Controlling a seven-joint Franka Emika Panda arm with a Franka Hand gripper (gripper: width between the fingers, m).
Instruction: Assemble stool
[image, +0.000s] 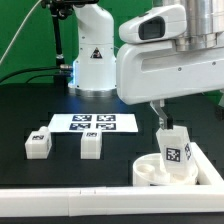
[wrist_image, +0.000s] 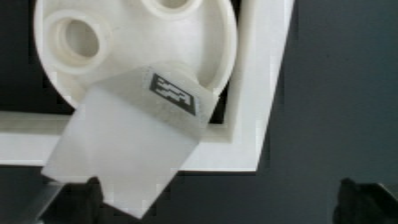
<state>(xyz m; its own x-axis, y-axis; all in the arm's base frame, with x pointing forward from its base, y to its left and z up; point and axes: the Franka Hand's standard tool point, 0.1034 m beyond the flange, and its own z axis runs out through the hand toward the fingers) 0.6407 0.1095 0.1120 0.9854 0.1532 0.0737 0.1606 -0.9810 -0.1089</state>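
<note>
The round white seat (image: 150, 172) lies in the corner of the long white L-shaped bar (image: 70, 174). A white leg block (image: 175, 150) with a tag stands tilted on the seat. My gripper (image: 163, 124) hangs just above the leg. In the wrist view the seat (wrist_image: 125, 45) shows its holes and the leg (wrist_image: 134, 140) leans across its rim. My gripper (wrist_image: 217, 208) is open. One dark finger (wrist_image: 64, 200) lies against the leg's end. The other finger (wrist_image: 374, 203) stands far off it. Two loose legs (image: 38, 143) (image: 91, 145) lie on the black table.
The marker board (image: 92, 123) lies flat behind the loose legs. The robot's white base (image: 95, 60) stands at the back. The L-shaped bar also shows in the wrist view (wrist_image: 258, 100), framing the seat on two sides.
</note>
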